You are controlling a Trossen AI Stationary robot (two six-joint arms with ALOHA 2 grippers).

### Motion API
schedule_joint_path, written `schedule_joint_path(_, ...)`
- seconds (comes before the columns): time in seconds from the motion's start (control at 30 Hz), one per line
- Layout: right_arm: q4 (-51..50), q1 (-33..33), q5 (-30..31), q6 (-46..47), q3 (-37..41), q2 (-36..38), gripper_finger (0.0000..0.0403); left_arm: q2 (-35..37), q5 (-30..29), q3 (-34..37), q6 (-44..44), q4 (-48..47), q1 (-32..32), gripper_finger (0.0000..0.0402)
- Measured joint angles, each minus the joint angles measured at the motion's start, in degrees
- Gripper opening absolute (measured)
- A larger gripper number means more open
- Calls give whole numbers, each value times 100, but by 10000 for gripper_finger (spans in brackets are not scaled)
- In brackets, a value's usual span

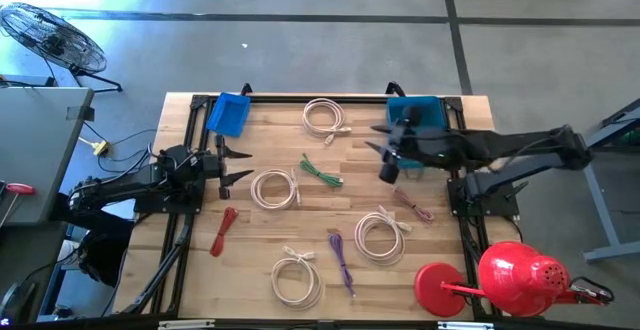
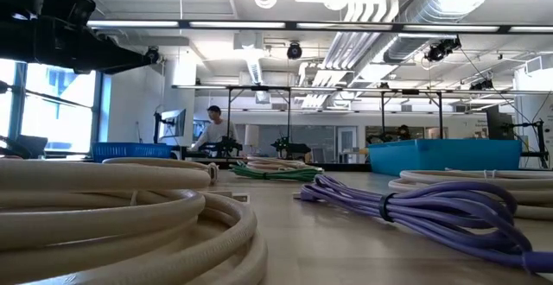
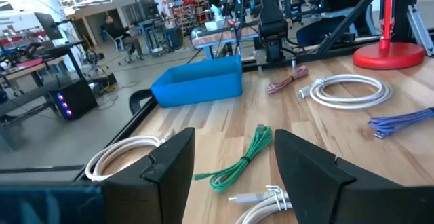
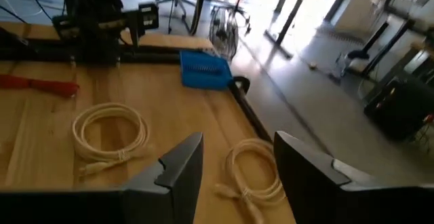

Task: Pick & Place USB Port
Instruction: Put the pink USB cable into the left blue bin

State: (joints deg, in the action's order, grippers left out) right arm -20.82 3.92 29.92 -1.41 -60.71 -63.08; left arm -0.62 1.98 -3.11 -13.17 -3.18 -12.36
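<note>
Currently between picks: left gripper (image 1: 240,164) and right gripper (image 1: 383,157) both spread, empty; next, descend on green cable (image 1: 321,170).

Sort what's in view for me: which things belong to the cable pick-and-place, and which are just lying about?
Job:
- four white cable coils
- green cable, red cable, purple cable, pink cable
- left blue bin, right blue bin
- left gripper, right gripper: fingers open, empty

Lying about:
- red stand at the table's corner
- fan on the floor
</note>
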Motion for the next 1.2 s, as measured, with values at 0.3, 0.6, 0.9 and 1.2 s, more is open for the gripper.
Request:
schedule_joint_path(0.3,-1423,-401,-1772,1680,61,-673,170,0,330,-22,132,-90,0,200)
schedule_joint_path(0.6,-1489,-106,-3038,1335,61,-899,170,0,343,-22,184,-107,0,200)
schedule_joint_path(0.9,-1733,491,-2991,1603,61,-980,169,0,60,-15,98,-131,2,200)
schedule_joint_path(1.2,-2703,863,-2156,2448,61,-1136,169,0,50,-9,101,-127,2,200)
